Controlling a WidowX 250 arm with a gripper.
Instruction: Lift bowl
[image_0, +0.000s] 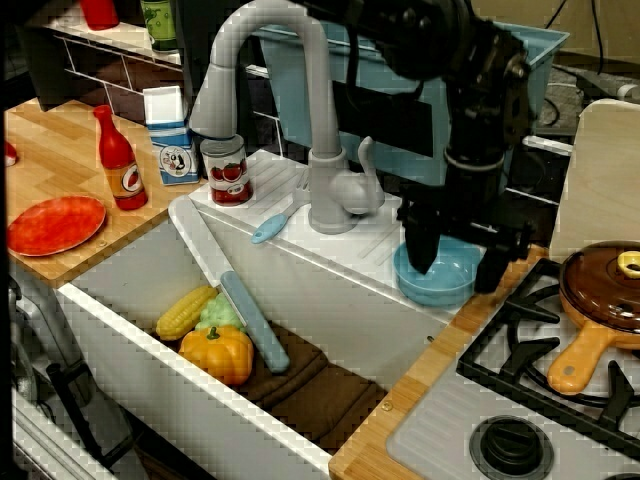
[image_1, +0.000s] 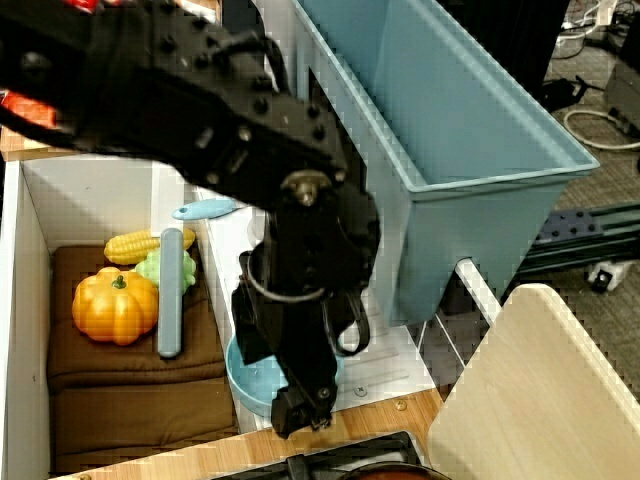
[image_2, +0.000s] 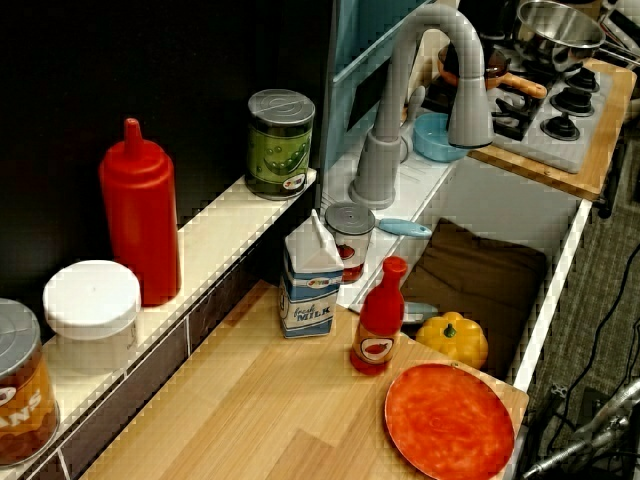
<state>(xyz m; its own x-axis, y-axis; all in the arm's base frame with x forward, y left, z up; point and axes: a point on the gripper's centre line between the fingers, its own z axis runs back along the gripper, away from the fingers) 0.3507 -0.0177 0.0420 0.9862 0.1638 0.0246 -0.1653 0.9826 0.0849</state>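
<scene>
Black arm reaches in from upper right, wrist vertical — gripper (image_0: 456, 262) pointing straight down, fingers spread apart, low.

3 fixed views: front-left oblique across sink (image_0: 330, 330); steep overhead, close behind arm; far-left surface end looking toward stove. All share blue bowl.

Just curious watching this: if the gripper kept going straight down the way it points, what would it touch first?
Probably the bowl: the gripper points down with its fingers spread over the rim. Whether they already touch is hard to tell.
</scene>
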